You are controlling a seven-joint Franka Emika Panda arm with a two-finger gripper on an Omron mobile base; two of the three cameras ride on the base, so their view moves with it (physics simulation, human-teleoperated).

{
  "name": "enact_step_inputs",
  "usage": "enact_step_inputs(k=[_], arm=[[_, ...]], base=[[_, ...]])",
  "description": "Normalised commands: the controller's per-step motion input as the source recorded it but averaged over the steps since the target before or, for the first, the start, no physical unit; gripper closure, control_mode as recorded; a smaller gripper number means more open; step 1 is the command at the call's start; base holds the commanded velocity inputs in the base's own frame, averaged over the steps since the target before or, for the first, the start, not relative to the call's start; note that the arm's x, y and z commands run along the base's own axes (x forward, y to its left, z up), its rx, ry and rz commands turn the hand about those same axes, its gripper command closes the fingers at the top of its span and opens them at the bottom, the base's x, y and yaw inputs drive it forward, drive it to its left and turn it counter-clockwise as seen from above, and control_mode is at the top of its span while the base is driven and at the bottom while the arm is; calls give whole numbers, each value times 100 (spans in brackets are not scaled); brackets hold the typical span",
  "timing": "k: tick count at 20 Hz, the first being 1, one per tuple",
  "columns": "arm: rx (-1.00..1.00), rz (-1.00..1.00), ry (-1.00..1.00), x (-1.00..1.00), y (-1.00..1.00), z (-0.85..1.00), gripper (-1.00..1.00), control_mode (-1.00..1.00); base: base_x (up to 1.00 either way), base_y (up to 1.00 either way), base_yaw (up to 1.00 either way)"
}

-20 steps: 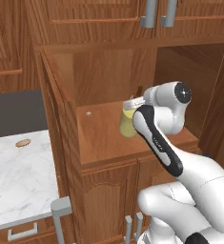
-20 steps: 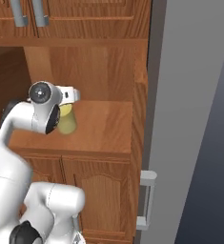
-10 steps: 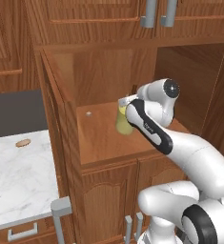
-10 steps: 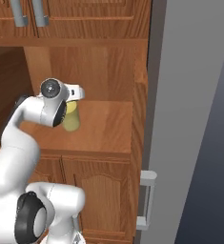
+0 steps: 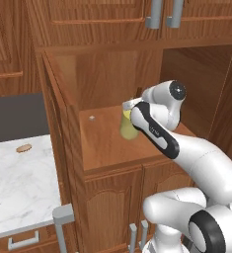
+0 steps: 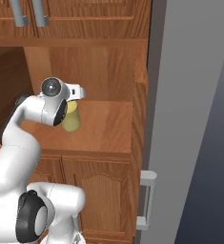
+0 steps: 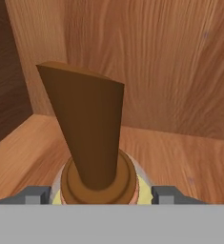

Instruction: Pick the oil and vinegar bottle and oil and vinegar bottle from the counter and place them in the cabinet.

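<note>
The tall reddish-brown cabinet (image 5: 63,128) takes up most of both base views, its deep shelf compartment open, with two grey bar handles (image 5: 163,14) on the doors above it and lower doors beneath. To the left of it in the left base view lies a marble counter (image 5: 19,188) with a small brown round thing (image 5: 23,147) on it, too small to identify. The white arm (image 5: 186,158) reaches into the compartment, and its gripper (image 7: 98,194) is at the tall round bottle (image 5: 128,126) of pale yellow liquid, which stands upright on the wooden shelf floor (image 6: 104,131), near the middle and clear of the back wall. In the hand view the bottle's brown neck and stopper (image 7: 89,138) rise between the two grey fingertips (image 7: 35,194), one on each side of the bottle's shoulder; the jaws sit close at the glass, but whether they press on it or stand just off it cannot be told.
</note>
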Motion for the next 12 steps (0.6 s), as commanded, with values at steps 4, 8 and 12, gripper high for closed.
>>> enact_step_inputs(k=[4, 8, 12], arm=[[0, 0, 1, 6, 0, -27, 100, -100], [0, 0, 3, 10, 0, -41, 100, -100], [0, 0, 6, 7, 0, -61, 100, -100]], base=[[0, 0, 0], [0, 0, 0], [0, 0, 0]])
